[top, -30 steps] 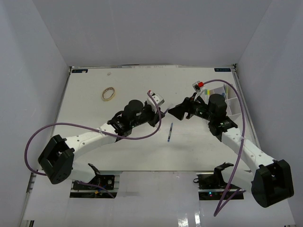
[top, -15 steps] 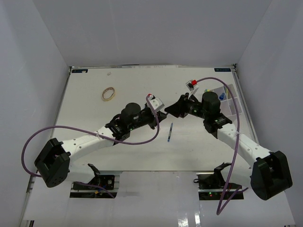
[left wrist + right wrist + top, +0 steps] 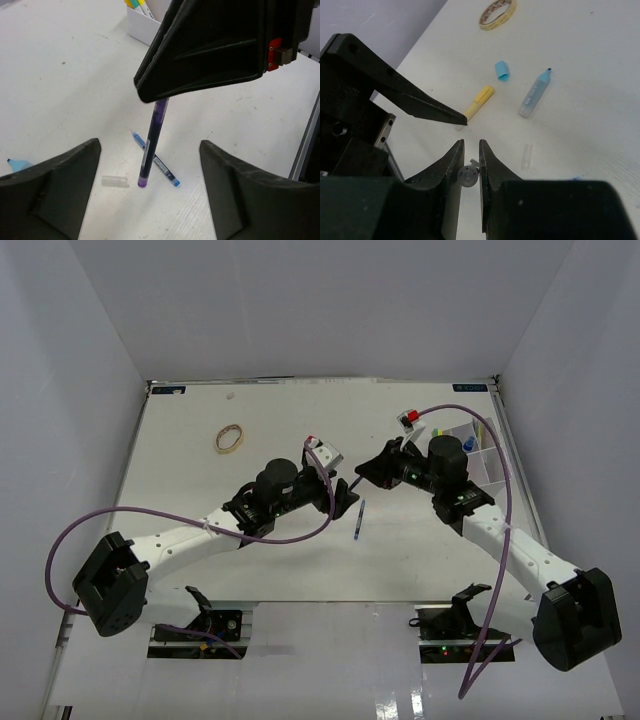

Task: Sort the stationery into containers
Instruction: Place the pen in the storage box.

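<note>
Handover is suggested: the purple pen [image 3: 151, 142] is pinched upright above the table [image 3: 60, 75] by the nearly closed right gripper [image 3: 471, 146], the left gripper [image 3: 149, 145] is spread wide and empty around it, presumably because the organizer box [image 3: 482, 447] is nearer the right arm.

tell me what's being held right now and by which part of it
The right gripper is shut on the purple pen, pinching its upper end so it hangs nearly upright. The left gripper is open and holds nothing.

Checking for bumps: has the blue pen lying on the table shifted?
No. The blue pen keeps the same spot and slant, measured against the tape roll.
</note>
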